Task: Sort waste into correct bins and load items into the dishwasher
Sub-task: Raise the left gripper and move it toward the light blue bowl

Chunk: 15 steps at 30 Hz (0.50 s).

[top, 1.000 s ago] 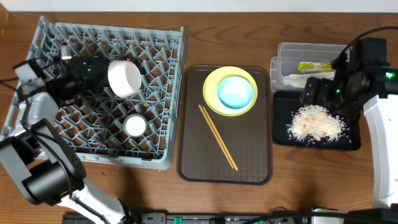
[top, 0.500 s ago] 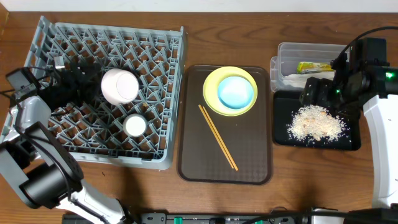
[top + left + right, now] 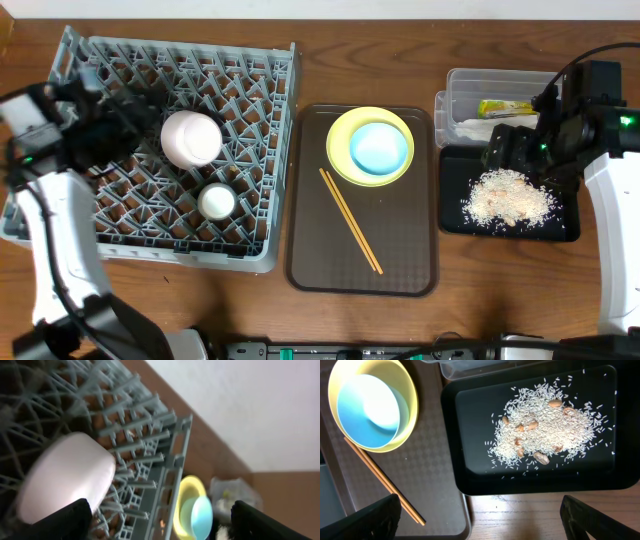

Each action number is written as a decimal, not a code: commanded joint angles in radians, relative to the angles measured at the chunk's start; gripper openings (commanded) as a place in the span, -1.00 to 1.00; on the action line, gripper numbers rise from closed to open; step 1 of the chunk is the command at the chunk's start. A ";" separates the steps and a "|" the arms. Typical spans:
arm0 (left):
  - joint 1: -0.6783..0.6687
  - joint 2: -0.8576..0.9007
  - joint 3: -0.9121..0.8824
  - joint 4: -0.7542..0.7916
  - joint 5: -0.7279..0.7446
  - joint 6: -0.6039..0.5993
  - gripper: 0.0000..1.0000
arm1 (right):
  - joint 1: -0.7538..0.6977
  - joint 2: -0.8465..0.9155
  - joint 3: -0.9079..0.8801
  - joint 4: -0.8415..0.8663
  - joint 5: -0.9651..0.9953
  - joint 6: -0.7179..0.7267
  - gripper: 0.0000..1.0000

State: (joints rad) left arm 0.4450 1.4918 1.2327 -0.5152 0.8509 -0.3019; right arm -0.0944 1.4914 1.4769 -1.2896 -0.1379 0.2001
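The white bowl (image 3: pixel 191 138) lies upside down in the grey dish rack (image 3: pixel 262 150), and it also shows in the left wrist view (image 3: pixel 65 477). My left gripper (image 3: pixel 122 128) is open just left of the bowl, with its jaws (image 3: pixel 160 517) spread wide. A small white cup (image 3: pixel 217 202) stands in the rack. The light blue bowl (image 3: pixel 380 147) sits in the yellow plate (image 3: pixel 341 133). Chopsticks (image 3: pixel 350 220) lie beside them. My right gripper (image 3: pixel 510 145) is open and empty over the black tray (image 3: pixel 560 225), which holds rice scraps (image 3: pixel 505 197).
The plate and chopsticks rest on a brown serving tray (image 3: pixel 400 270). The clear tub (image 3: pixel 455 80) behind the black tray holds the green-and-yellow wrapper (image 3: pixel 505 107) and white paper (image 3: pixel 468 128). The right arm stands along the table's right edge.
The white bowl went from tilted in the left gripper to lying upside down in the rack. The left gripper let go and drew back to the left. The right arm has not moved.
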 commanded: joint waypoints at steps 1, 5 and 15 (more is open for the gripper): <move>-0.123 -0.035 0.015 -0.016 -0.176 0.039 0.83 | -0.003 -0.003 -0.001 -0.001 -0.001 -0.015 0.99; -0.309 -0.040 0.029 -0.023 -0.297 0.039 0.84 | -0.003 -0.003 -0.001 -0.001 -0.001 -0.015 0.98; -0.714 0.034 0.204 -0.066 -0.623 0.045 0.84 | -0.003 -0.003 -0.001 -0.005 -0.001 -0.015 0.99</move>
State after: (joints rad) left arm -0.2180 1.4860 1.3567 -0.5667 0.3527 -0.2810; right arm -0.0944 1.4914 1.4769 -1.2915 -0.1379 0.2001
